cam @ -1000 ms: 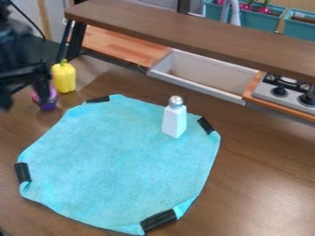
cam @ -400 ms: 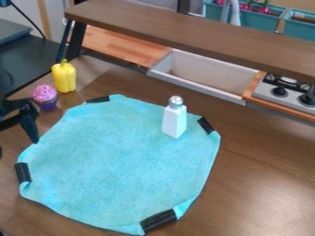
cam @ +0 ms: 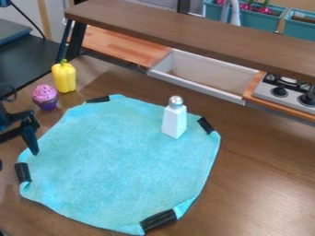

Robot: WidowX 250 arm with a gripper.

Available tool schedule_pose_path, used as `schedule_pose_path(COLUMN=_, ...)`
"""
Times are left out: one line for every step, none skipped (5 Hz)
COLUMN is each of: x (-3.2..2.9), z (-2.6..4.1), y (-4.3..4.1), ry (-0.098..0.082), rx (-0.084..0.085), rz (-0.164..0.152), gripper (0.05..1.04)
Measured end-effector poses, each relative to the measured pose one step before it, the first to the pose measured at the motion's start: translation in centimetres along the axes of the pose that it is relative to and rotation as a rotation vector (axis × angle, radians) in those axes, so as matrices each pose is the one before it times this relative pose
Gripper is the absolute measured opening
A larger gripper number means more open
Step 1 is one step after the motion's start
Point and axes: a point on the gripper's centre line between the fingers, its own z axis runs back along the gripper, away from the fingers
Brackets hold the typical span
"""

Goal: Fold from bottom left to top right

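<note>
While the cloth [cam: 123, 156] lies spread flat on the table [cam: 252, 184], the gripper [cam: 18, 159] hangs at its left side, close to the left strip [cam: 23, 173] that marks the bottom-left corner. Its fingers [cam: 29, 138] look set wide, one near the cloth's left border and the other at the very edge of the view, with nothing between them. From there nearly the whole cloth stretches away to the right, and the corner with its strip sits just below the gripper in the view. How high the tips are above the cloth I cannot tell. The fold's line runs from that corner slantwise up and across to the right strip [cam: 206, 125], so the next move likely calls for a lowering toward the near corner, a pinch, then a long carry up and right. The shaker [cam: 175, 120] stands upright on the cloth near the far corner; the folded flap could knock it over or catch on it.
</note>
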Motion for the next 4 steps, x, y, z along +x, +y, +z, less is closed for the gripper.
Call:
schedule_pose_path(x=-0.099, z=-0.668, y=-0.048, ry=0.0118, rx=0.022, rz=0.007, gripper=1.0)
schedule_pose_path(x=0.239, z=-0.683, y=0.074, ry=-0.0067, rx=0.0105, rz=0.0071, gripper=1.0)
schedule_pose_path(x=0.15, z=-0.304, y=-0.181, ry=-0.013, rx=0.0082, rz=-0.0107, gripper=1.0)
schedule_pose_path(x=-0.155, z=-0.581, y=-0.312, ry=0.0022, rx=0.0228, rz=-0.0112, gripper=0.964)
